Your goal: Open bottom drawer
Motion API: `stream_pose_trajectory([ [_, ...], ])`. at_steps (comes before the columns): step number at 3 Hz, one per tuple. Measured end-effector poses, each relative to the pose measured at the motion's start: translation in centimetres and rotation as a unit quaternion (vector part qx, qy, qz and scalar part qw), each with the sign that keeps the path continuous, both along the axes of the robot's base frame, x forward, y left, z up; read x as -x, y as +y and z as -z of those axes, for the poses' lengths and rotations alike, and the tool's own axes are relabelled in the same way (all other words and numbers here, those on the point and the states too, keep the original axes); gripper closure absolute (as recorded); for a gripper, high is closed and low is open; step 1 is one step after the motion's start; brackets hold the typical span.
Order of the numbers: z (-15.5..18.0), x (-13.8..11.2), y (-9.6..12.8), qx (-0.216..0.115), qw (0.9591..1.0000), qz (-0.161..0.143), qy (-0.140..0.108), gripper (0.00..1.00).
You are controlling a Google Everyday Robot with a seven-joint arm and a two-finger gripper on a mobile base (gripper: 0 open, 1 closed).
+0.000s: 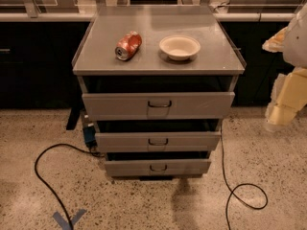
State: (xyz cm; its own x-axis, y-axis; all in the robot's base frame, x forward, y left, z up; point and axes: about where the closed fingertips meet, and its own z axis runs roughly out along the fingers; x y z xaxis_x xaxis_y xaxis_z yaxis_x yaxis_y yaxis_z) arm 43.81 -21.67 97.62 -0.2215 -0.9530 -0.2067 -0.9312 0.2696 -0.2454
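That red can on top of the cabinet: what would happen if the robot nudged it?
The red can lies on its side on the flat cabinet top, so it would likely roll. It looks somewhat dented, so it is probably empty, light and easily crushed. The gripper hangs at the right edge of the view, well away from it.

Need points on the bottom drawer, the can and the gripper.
bottom drawer (127, 167): camera view, left half of its grey front.
can (128, 45): camera view, middle of its red side.
gripper (279, 116): camera view, pale lower end, at the far right, apart from the bottom drawer.
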Motion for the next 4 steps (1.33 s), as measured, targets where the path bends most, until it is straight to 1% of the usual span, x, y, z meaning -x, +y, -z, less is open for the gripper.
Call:
stream_pose_trajectory([
  [1, 0.0, 0.0, 0.0, -0.001, 1.0, -0.001, -0.003, 0.0],
  [2, 3.2, -0.1, 0.4, -0.014, 0.9997, -0.017, 0.01, 0.0],
  [3, 9.6, 0.0, 1.7, -0.027, 0.9979, -0.055, 0.023, 0.0],
  [4, 17.6, 0.1, 2.5, -0.04, 0.9964, -0.064, 0.04, 0.0],
])
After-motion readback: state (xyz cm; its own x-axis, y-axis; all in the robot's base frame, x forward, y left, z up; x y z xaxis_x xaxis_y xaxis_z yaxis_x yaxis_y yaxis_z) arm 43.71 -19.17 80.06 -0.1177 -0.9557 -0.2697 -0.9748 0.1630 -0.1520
